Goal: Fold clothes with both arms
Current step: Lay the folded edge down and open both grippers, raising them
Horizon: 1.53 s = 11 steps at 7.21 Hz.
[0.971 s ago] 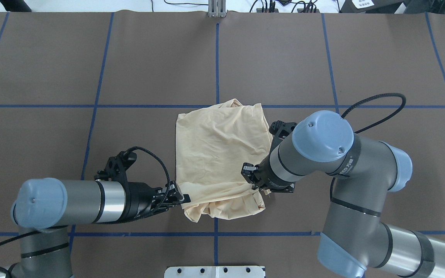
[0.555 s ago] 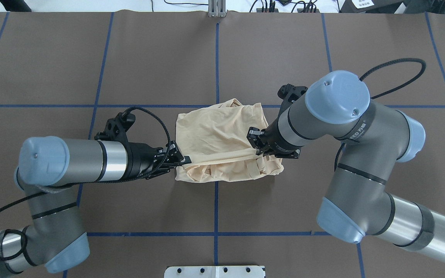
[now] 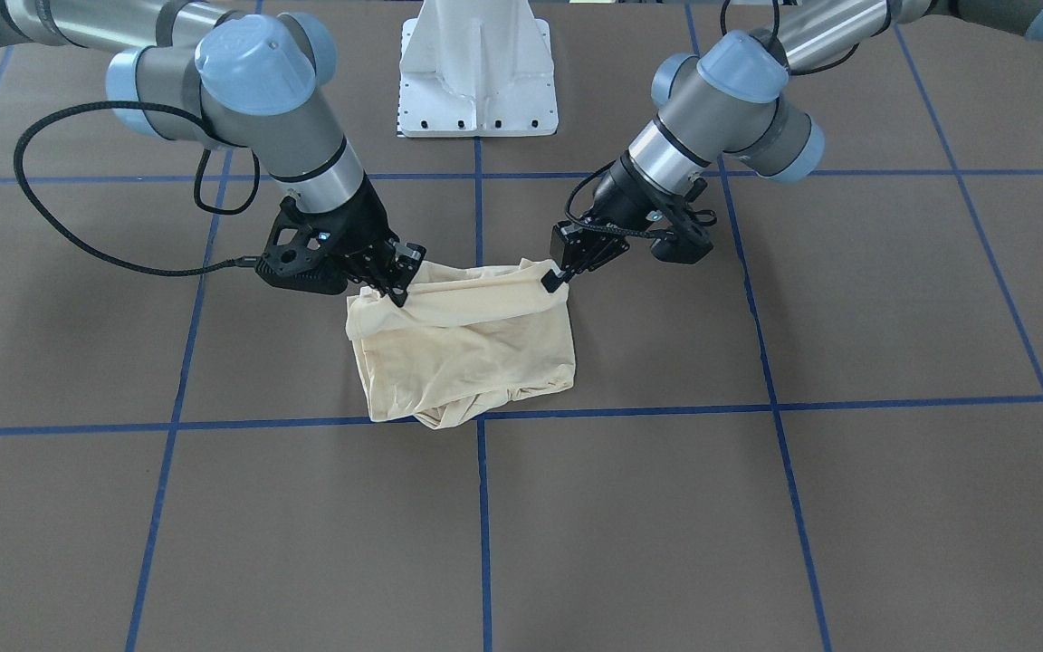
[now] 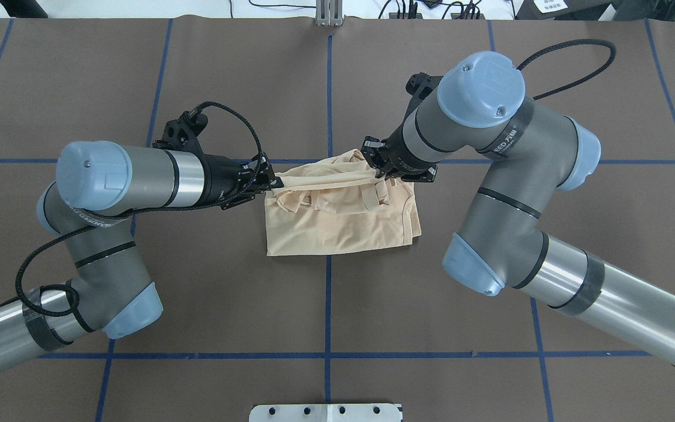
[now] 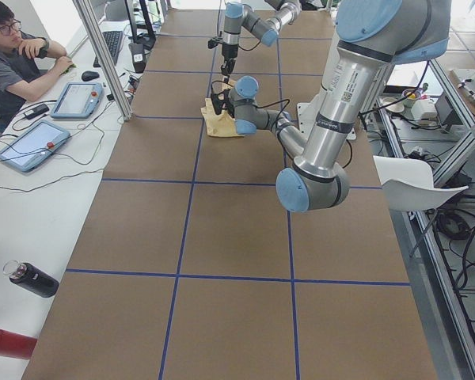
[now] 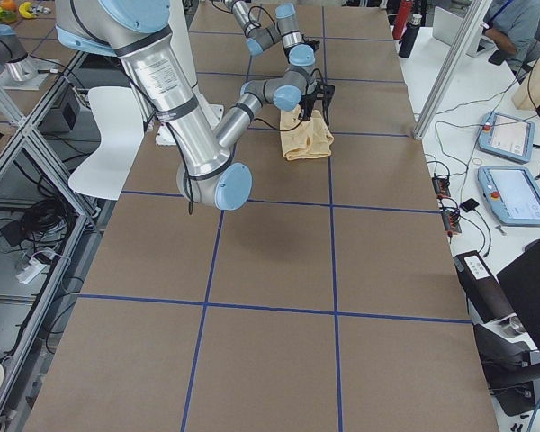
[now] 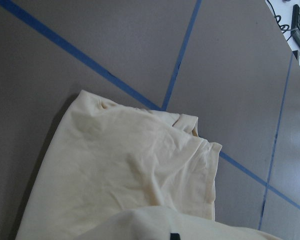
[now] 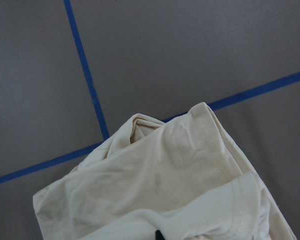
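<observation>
While both arms reach in over the brown counter point(image 4: 226, 305), the left arm point(image 4: 138, 179) comes from one side and the right arm point(image 4: 490, 135) from the other, meeting at the cream-yellow shirt point(image 4: 343, 220). The shirt sits near the counter's middle, astride a crossing of blue tape lines point(image 4: 327, 305), bunched into a rough rectangle. Its near edge is raised and drawn into a taut band between the two end effectors, while the rest lies on the counter beneath them. The left end effector point(image 4: 272, 181) is pressed together on the band's left corner; the right end effector point(image 4: 372, 164) pinches the opposite corner, with loose folds gathered just beneath it.

In the front-facing view the same band point(image 3: 476, 303) runs from the right end effector point(image 3: 397, 288) to the left end effector point(image 3: 558, 276). Each fingertip is partly buried in cloth, so how deep the grip goes cannot be told. Each wrist camera shows mostly wrinkled fabric point(image 7: 125, 175), with just a sliver of black finger cut off at the bottom edge. Only plain cloth faces the cameras; a stitched hem point(image 8: 230, 190) is the one detail that reads. Both side views show the shirt too small to judge.

A white pedestal base point(image 3: 476, 72) stands behind the shirt, well apart. Beside the counter, a seated operator point(image 5: 16, 55), two tablets point(image 5: 32, 145) and a dark bottle point(image 5: 32, 279) occupy a white bench.
</observation>
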{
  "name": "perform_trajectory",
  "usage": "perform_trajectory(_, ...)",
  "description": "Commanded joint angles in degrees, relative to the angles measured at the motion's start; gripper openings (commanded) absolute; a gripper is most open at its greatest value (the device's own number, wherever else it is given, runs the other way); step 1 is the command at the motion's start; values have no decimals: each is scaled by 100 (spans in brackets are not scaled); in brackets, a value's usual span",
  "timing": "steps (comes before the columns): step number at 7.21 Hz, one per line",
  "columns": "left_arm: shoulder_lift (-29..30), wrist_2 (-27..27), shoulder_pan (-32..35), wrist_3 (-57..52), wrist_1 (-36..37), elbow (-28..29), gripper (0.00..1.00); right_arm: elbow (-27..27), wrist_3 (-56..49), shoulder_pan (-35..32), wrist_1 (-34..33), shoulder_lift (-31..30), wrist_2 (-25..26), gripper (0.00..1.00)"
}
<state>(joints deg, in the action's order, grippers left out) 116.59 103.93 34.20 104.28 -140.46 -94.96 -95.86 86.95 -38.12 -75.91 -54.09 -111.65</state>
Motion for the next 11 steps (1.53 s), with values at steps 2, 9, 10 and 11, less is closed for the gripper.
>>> perform_trajectory(2,143,-13,61,30,-51,415,0,901,-12,-38,639,249,240,0)
perform_trajectory(9,436,414,604,347,-17,944,100,1228,-169,-397,578,504,-170,100)
perform_trajectory(10,260,609,719,347,-17,770,100,1166,-170,-372,560,496,-243,100)
perform_trajectory(11,67,628,720,347,9,455,100,1001,-170,-224,351,426,-217,100)
